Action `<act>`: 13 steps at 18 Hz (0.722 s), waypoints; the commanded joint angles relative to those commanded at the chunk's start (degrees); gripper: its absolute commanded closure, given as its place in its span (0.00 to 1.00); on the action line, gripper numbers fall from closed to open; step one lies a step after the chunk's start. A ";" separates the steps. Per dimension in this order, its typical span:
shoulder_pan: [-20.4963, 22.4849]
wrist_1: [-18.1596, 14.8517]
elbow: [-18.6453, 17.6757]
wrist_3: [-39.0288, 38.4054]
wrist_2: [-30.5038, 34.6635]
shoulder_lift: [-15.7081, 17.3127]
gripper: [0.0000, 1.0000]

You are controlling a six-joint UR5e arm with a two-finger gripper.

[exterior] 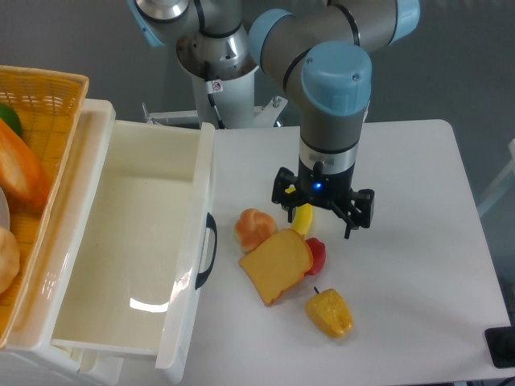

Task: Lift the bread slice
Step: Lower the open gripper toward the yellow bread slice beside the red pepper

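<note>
My pincer [323, 215] hangs over the middle of the white desk [418, 265], its black body pointing down with a blue light glowing on the front. Its fingers are spread wide open, and nothing is visibly caught between them. A yellow banana [303, 218] lies just under it, partly hidden by my wrist. The bread slice [275, 265] lies flat on the desk just in front of the pincer, toward the near edge, its yellow-orange face up and one corner aimed at the near edge. It appears to overlap a red piece [317, 255] on its right side and sits beside a small round bun [254, 228] on the side toward the left edge. A yellow pepper [329, 313] rests near the bread, closer to the near edge, apart from it. A white bin [88, 322] with a black handle [206, 251] stands along the desk's left edge, and a wicker basket [56, 88] of food sits beyond it.
</note>
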 joint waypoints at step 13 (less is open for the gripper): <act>-0.61 2.28 -4.39 -0.53 -1.32 -1.93 0.00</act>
